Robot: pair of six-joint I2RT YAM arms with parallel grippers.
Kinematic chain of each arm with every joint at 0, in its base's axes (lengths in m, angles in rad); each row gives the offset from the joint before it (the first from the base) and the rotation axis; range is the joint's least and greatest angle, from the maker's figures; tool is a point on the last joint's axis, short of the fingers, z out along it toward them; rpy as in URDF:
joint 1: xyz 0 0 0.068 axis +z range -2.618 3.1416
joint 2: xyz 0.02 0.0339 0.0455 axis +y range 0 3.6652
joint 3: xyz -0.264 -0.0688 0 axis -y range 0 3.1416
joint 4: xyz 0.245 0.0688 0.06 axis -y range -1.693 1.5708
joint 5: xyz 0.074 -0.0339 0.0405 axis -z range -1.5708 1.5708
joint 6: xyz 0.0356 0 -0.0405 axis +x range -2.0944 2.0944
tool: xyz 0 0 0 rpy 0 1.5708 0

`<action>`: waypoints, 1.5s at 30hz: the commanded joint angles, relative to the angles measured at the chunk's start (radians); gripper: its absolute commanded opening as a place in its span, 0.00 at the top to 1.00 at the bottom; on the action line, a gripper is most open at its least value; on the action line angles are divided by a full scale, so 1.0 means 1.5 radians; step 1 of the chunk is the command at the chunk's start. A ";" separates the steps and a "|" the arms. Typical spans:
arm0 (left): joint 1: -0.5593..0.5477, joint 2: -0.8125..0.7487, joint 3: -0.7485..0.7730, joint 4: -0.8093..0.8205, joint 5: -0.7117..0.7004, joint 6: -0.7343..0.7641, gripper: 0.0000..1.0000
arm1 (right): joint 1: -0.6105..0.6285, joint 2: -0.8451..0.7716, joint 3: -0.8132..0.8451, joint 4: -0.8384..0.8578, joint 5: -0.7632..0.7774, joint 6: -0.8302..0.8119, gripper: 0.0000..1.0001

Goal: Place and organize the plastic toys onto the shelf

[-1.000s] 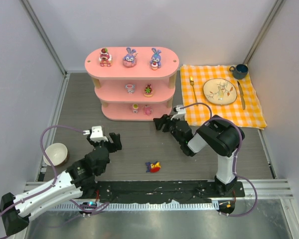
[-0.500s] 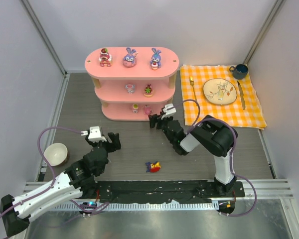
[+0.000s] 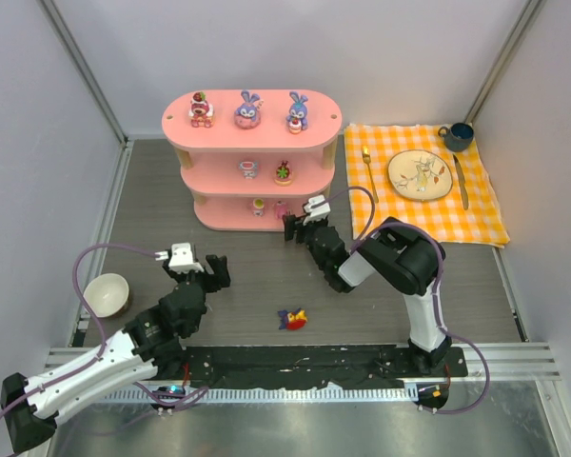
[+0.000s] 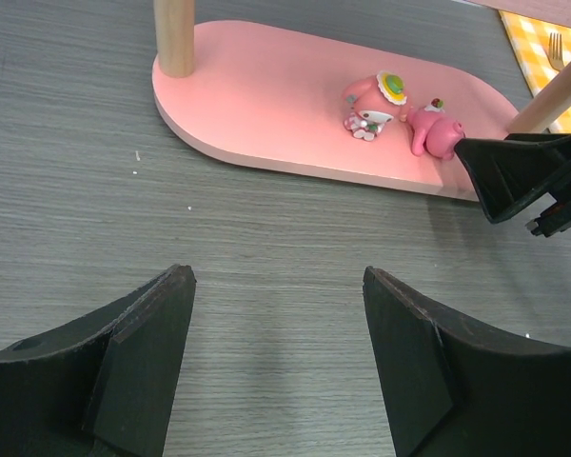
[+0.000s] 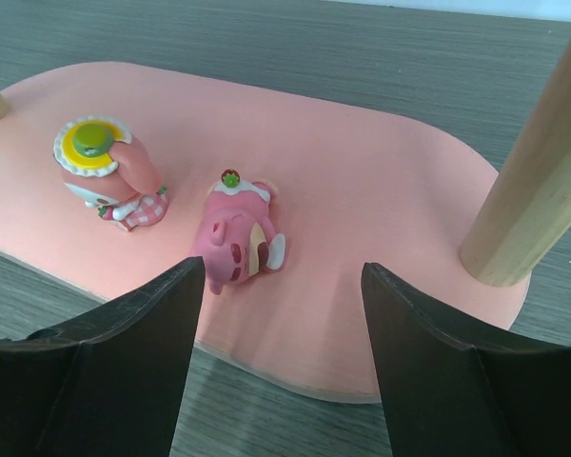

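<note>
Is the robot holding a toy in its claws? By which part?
No, nothing is held. The left claw and right claw are both open and empty; the pink toy lies free on the shelf.

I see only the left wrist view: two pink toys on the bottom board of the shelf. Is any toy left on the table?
Observer: Yes. One red-yellow-purple toy lies on the table, in front of the shelf and apart from it.
Operator: Does the right gripper hold something?
Observer: No. The right wrist view shows the right gripper open and empty, facing the pink toy nearest to it on the bottom board.
Operator: What is on the top board?
Observer: Three toys: a pink bear-like toy and two blue-purple bunnies.
</note>
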 commanded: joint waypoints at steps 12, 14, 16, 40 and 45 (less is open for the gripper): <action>0.003 -0.016 -0.008 0.025 -0.018 0.009 0.24 | 0.018 0.037 0.071 0.177 0.017 -0.036 0.27; 0.003 -0.019 -0.008 0.025 -0.018 0.008 0.24 | 0.018 0.041 0.077 0.177 0.023 -0.038 0.28; 0.003 -0.021 -0.009 0.026 -0.018 0.009 0.24 | 0.019 0.048 0.081 0.177 0.027 -0.042 0.28; 0.003 -0.019 -0.012 0.032 -0.019 0.011 0.23 | 0.021 0.079 0.090 0.183 0.037 -0.045 0.40; 0.003 -0.020 -0.013 0.034 -0.019 0.012 0.23 | 0.036 0.086 0.089 0.191 0.048 -0.093 0.40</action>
